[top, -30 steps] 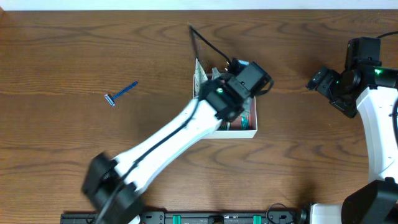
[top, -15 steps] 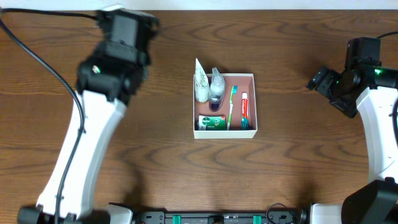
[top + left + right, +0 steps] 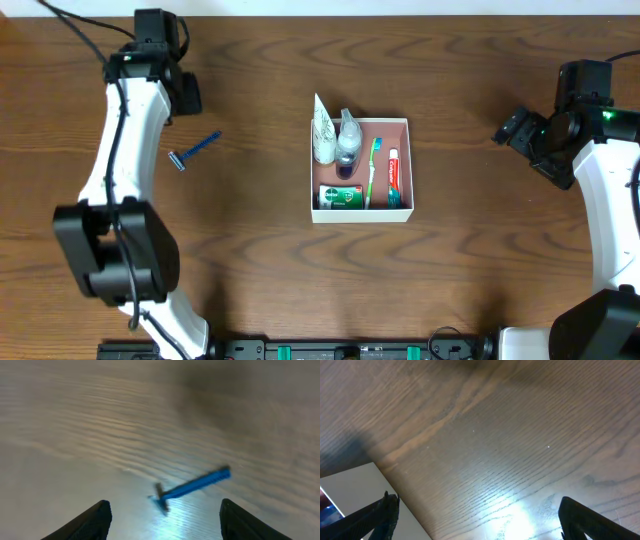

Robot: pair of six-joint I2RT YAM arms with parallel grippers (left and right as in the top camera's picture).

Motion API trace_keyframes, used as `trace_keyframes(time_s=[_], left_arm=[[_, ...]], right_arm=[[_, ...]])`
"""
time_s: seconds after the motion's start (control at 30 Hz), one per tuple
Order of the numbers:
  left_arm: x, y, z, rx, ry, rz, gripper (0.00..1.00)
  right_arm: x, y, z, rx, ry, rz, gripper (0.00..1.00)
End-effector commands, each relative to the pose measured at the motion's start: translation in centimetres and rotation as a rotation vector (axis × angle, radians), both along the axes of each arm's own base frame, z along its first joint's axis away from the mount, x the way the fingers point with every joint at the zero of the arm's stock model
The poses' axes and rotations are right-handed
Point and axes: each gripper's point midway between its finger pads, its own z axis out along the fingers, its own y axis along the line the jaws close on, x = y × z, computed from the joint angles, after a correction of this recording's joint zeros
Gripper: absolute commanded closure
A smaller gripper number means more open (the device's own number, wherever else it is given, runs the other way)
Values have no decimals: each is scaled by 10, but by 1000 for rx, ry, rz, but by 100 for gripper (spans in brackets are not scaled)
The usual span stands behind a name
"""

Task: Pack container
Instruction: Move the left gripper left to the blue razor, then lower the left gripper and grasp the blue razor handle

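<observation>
The container [image 3: 362, 214] looks nearly packed, with only the blue razor [image 3: 195, 151] left on the desk near the left pincer [image 3: 188, 97], jaws apart and empty like the right pincer [image 3: 505, 131].

The overhead view is evenly lit and sharp, with faint soft shadows on the table [image 3: 260, 260]; the left wrist view is blurred throughout, the blue razor [image 3: 192, 487] soft-edged, pale glare on the wood beneath it; the right wrist view shows crisp grain, a bright glare patch low down, shadow along the top.
</observation>
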Motion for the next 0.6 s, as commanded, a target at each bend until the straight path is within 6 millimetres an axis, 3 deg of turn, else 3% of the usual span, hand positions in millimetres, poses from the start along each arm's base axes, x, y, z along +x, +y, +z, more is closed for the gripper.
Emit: trace_keyframes(time_s=[0.0,0.13,0.3,0.57], left_arm=[[2,-26,-30,-94,82,-228,29],[0,-27,-51,-92,139,-265,29],[-7,-41,-75,-166,195,-355,28],[-20,-40,-96,-180,273,-361,29]], right_arm=[[0,-2,0,-5,3,8,1],[0,-2,0,-5,3,8,1],[0,-2,0,-5,3,8,1],[0,-2,0,-5,3,8,1]])
